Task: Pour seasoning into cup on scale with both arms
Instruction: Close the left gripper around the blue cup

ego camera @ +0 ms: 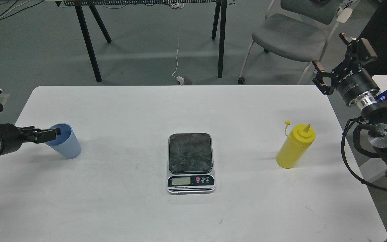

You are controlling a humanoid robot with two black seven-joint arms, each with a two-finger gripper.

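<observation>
From the head view, our left claw (50, 133) reaches in low at the left side of the table (119, 215), its fingers at the near rim of the cup (63, 140). One finger seems to go inside, but we cannot tell if the grip has closed. The cup stands upright, well left of the scale (190, 162), whose dark platform sits bare in the middle, likely waiting for the cup. Over on the right, the seasoning (295, 147) stands upright on the table, cap dangling off its nozzle. Our right claw (334, 64) hangs high beyond the far right table corner, fingers spread wide, holding nothing, apparently clear until its turn comes.
</observation>
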